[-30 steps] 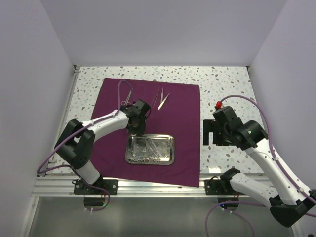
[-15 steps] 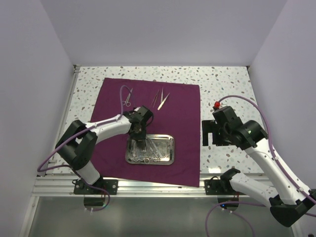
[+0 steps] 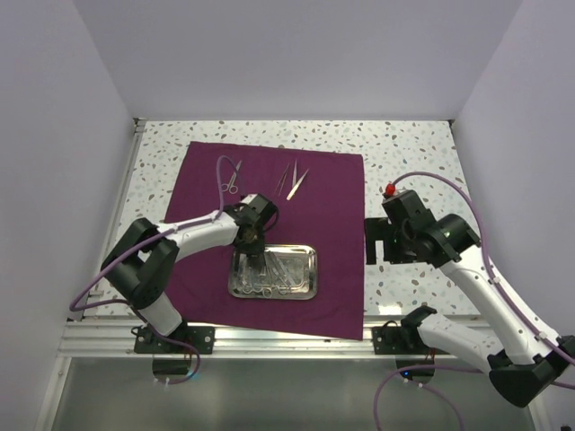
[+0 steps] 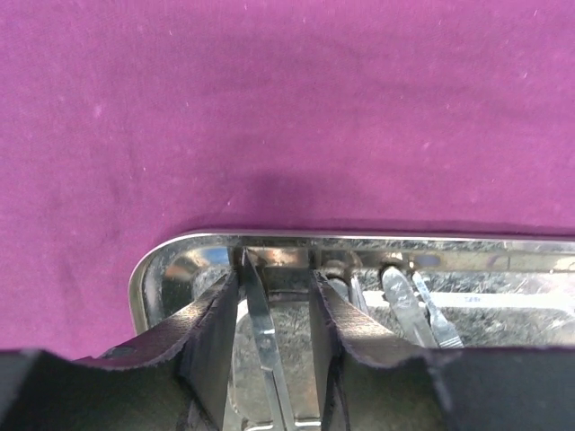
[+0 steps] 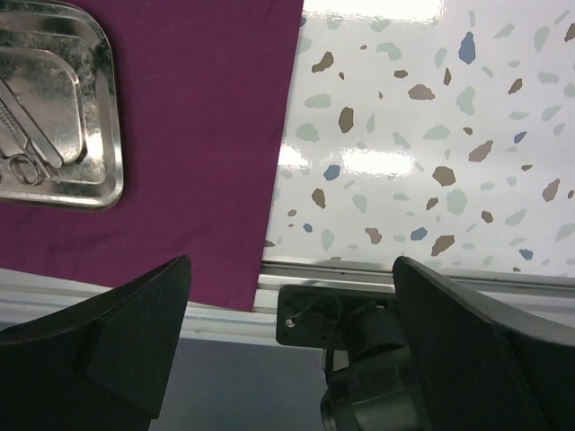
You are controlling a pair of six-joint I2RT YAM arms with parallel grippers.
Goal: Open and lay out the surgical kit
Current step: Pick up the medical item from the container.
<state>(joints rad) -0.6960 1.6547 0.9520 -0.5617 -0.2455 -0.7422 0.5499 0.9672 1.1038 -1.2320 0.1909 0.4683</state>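
Your left claw [image 4: 269,310] is down in the steel tray [image 4: 171,256] on the purple cloth [image 4: 269,90]. Its fingers are spread either side of a thin instrument [image 4: 260,332] and, as far as this close view shows, are not yet gripping it. Pinch it, then lift it out beside the scissors [image 3: 229,176] and tweezers [image 3: 292,180]. Your right claw [image 3: 375,242] hangs wide apart over the counter [image 3: 404,153].
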